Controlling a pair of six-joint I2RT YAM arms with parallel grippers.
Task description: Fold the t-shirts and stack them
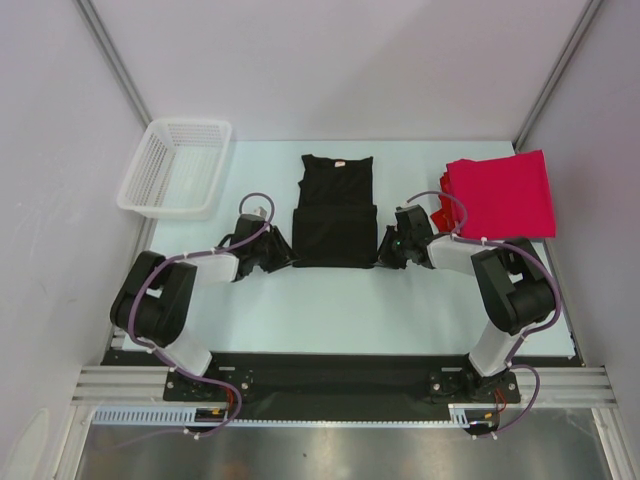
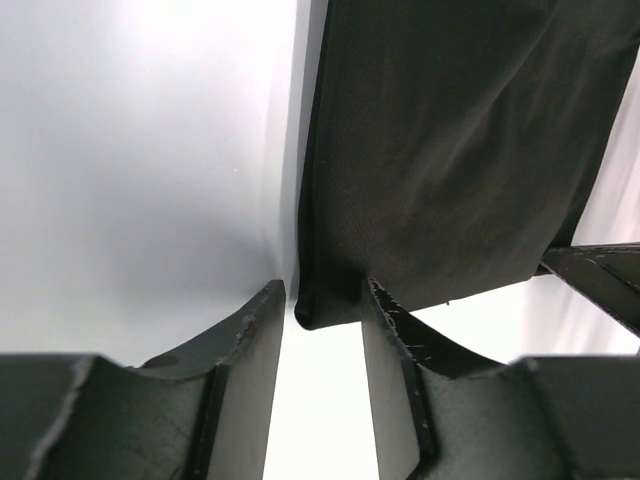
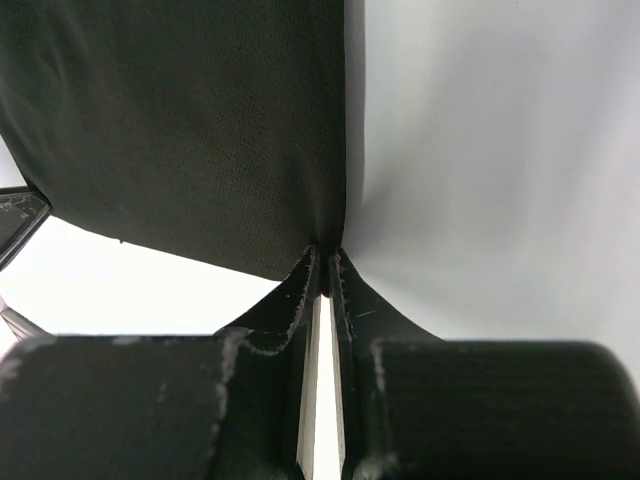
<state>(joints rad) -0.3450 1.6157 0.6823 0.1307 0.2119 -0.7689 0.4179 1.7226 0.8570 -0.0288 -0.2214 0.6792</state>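
The black t-shirt (image 1: pixel 335 212) lies on the table's middle, its lower part folded up over itself. My left gripper (image 1: pixel 286 258) is at the shirt's near left corner. In the left wrist view it (image 2: pixel 322 290) is open, and the shirt's folded corner (image 2: pixel 310 312) sits between the fingertips without being clamped. My right gripper (image 1: pixel 386 254) is at the near right corner. In the right wrist view it (image 3: pixel 327 256) is shut on the black shirt's edge (image 3: pixel 200 130). A stack of red t-shirts (image 1: pixel 502 192) lies folded at the far right.
A white mesh basket (image 1: pixel 176 166) stands at the far left of the table. White walls close in the back and both sides. The pale table top (image 1: pixel 330 310) lies between the shirt and the arm bases.
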